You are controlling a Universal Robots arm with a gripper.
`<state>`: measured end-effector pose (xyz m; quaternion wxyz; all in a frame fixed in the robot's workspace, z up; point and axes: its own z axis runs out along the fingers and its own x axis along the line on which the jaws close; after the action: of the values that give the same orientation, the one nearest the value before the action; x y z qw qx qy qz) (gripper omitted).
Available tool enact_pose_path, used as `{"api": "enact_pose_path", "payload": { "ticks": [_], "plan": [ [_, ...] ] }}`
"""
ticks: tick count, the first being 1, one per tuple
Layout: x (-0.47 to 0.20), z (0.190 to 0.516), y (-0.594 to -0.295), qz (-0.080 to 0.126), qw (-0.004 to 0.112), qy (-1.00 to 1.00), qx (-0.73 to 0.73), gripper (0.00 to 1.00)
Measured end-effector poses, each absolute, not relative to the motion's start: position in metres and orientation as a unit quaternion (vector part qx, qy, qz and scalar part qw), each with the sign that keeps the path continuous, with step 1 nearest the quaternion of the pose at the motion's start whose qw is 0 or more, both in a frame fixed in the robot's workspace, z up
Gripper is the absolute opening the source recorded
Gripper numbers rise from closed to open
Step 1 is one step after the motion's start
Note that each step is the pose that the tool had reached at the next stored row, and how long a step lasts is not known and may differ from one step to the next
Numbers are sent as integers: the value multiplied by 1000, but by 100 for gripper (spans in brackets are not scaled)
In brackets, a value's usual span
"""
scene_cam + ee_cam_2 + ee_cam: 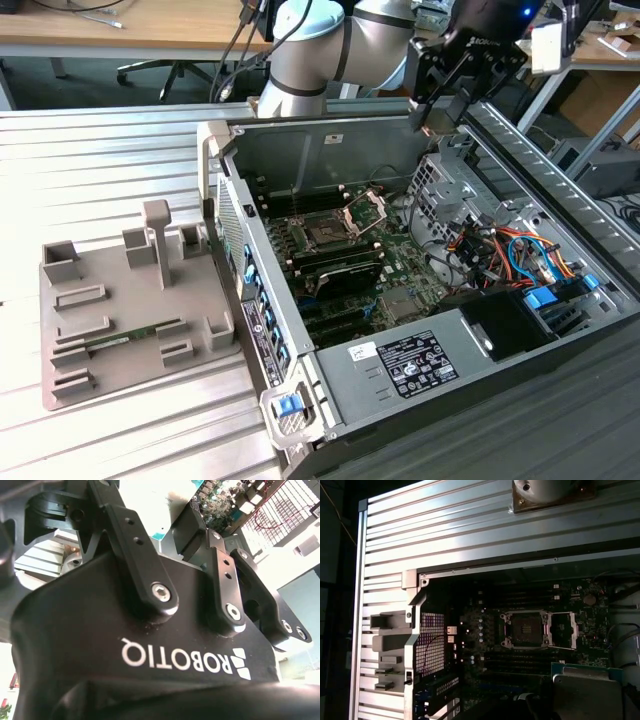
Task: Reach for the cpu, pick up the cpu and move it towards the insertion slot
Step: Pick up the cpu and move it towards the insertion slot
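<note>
Above open computer case (330,400), gripper (432,118) holds cpu (582,692).

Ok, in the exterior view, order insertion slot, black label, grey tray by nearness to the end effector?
1. insertion slot, on the board under the end effector.
2. black label, case's near edge.
3. grey tray, exterior view's left, outside the case.

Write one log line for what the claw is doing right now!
claw: shut on chip | place: above open computer case | socket: frame open, empty | chip: apart from socket
</note>
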<state>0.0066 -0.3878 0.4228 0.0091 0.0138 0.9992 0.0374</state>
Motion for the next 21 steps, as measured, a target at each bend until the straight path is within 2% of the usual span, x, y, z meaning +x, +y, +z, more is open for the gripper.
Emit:
{"api": "enact_pose_path", "payload": {
  "ticks": [21],
  "plan": [
    [7, 417, -388, 37, 9, 999, 14, 55]
  ]
}}
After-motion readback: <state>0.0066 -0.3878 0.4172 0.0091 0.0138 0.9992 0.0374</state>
